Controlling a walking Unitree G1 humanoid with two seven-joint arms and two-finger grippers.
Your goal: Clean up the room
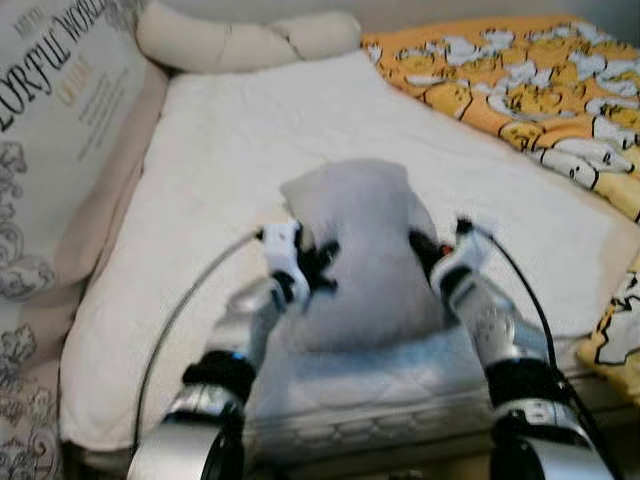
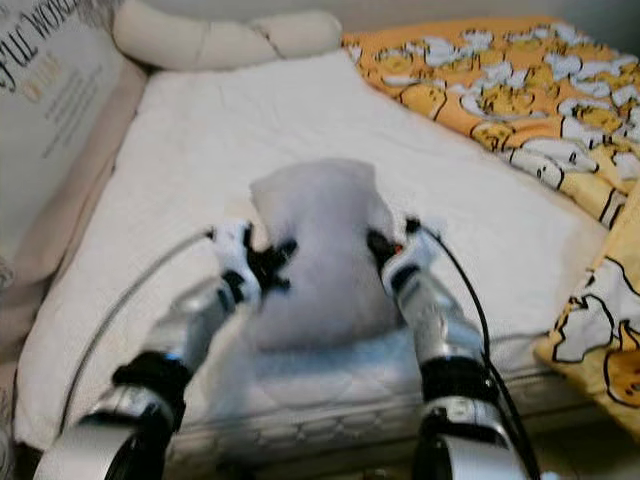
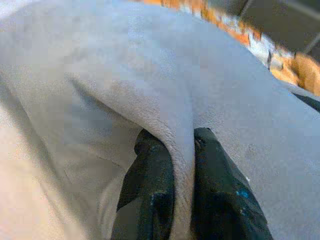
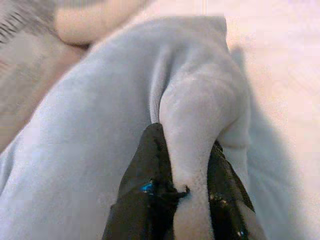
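White bed (image 1: 250,130) carries a grey pillow (image 1: 360,250) near its foot edge, gripped at each side: left tool (image 3: 182,145) and right tool (image 4: 187,165) each pinch a fold of its cover. Next, probably carry it toward the cream bolster (image 1: 240,40) at the head; the orange blanket (image 1: 520,80) along the right edge crowds nothing.

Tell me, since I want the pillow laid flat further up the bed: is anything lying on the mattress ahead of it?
Nothing visible. Both the left gripper and right gripper pinch the grey pillow, and the white mattress ahead looks bare up to the cream bolster.
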